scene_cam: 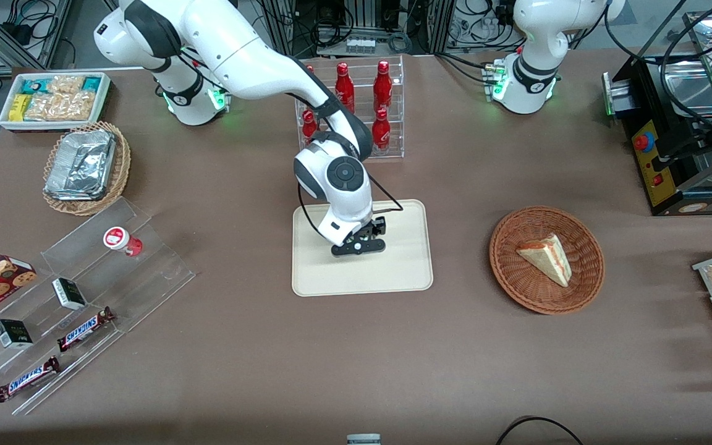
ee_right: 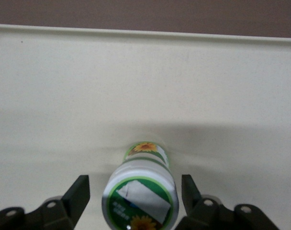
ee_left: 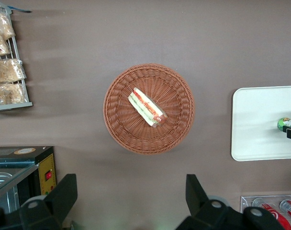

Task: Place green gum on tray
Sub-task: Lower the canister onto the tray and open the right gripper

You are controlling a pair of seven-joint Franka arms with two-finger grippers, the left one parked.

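The green gum (ee_right: 139,194) is seen standing on the cream tray (scene_cam: 399,272), near the tray's middle, with the tool (scene_cam: 359,246) low over it. In the right wrist view the fingers (ee_right: 78,196) are spread apart on either side of the canister, with gaps visible, so nothing is clamped. Placement is judged essentially done; only lifting the tool clear is left. In the front view the gum is hidden by the tool. In the left wrist view its green side (ee_left: 282,124) shows on the tray.
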